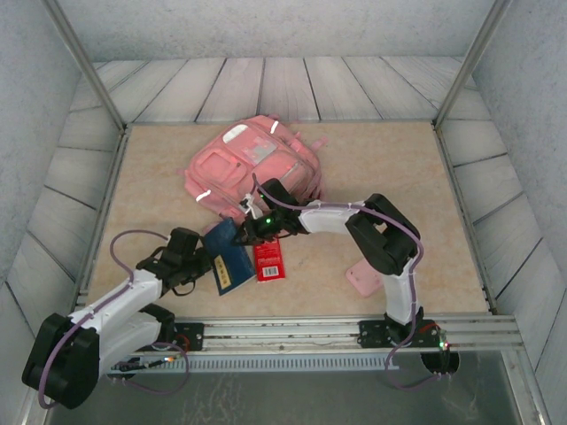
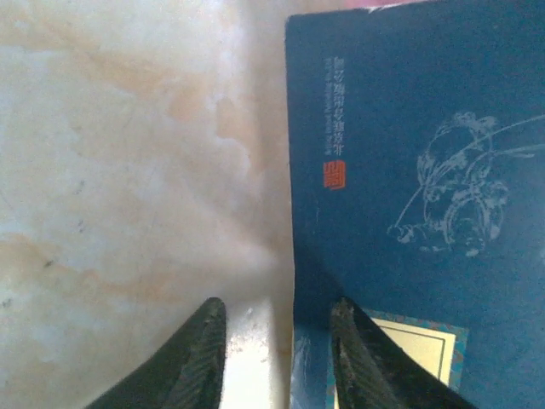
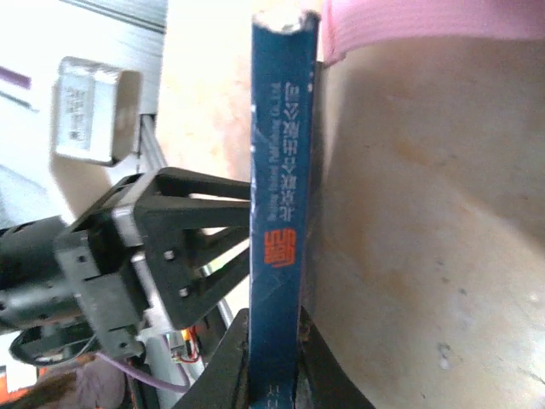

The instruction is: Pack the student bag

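The pink student bag (image 1: 252, 168) lies front up at the back middle of the table. In front of it a blue book (image 1: 229, 258) stands tilted between both arms. My right gripper (image 1: 250, 232) is shut on the blue book (image 3: 281, 196) at its spine, one finger on each cover (image 3: 277, 336). My left gripper (image 1: 197, 255) is open at the book's left side. One of its fingers hangs over the table and the other over the blue cover (image 2: 409, 170), with the book's edge in the gap (image 2: 277, 311).
A red booklet (image 1: 269, 259) lies flat right of the blue book. A small flat pink case (image 1: 363, 279) lies by the right arm's base. A metal rail (image 1: 292, 329) runs along the near edge. Grey walls close in the table's sides and back.
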`<state>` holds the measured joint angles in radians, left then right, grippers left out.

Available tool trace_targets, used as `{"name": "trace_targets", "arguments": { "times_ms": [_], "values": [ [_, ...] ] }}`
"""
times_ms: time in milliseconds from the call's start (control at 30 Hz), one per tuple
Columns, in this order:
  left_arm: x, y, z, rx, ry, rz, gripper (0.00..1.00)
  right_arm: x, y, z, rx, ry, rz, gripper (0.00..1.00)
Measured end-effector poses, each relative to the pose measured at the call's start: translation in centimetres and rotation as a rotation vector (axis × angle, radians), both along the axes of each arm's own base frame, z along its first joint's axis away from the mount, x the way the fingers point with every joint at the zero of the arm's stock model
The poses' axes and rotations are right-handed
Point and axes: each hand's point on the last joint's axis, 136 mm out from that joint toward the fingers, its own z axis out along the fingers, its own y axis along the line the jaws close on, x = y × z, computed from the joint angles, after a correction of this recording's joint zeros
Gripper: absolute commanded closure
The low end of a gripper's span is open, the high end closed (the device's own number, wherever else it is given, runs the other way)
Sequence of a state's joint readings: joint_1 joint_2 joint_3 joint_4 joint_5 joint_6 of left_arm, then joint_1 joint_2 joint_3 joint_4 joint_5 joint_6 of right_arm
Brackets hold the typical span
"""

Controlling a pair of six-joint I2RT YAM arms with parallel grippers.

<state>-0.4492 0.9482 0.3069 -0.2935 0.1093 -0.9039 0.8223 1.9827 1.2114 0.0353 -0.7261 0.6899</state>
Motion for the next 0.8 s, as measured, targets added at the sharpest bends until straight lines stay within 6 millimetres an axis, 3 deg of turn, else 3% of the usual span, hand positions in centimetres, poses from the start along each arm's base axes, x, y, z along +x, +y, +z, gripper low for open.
{"name": "trace_targets", "arguments": {
  "times_ms": [133,300,400,500,600,800],
  "values": [
    [1.0,-1.0,2.5,-0.015,-0.047,-0.064,0.44,-0.1,-1.7,-0.2,-0.057,-0.052,0.035,1.0],
    [4.8,-3.4,10.8,-0.054,-0.268,-0.176,0.23,1.6,-5.3,1.9,-0.082,-0.14,0.05,1.0],
    [5.9,-5.2,15.9,-0.069,-0.41,-0.317,0.21,3.3,-8.2,4.0,-0.067,-0.202,0.046,1.0],
    [6.0,-7.2,19.5,-0.087,-0.503,-0.493,0.21,3.9,-10.7,5.9,-0.048,-0.271,0.073,1.0],
    [5.7,-9.2,22.4,-0.099,-0.584,-0.684,0.2,2.5,-11.6,7.8,-0.016,-0.334,0.159,1.0],
    [4.6,-11.7,25.6,-0.083,-0.681,-1.037,0.21,-1.2,-11.8,10.8,0.09,-0.446,0.311,1.0]
  ]
}}
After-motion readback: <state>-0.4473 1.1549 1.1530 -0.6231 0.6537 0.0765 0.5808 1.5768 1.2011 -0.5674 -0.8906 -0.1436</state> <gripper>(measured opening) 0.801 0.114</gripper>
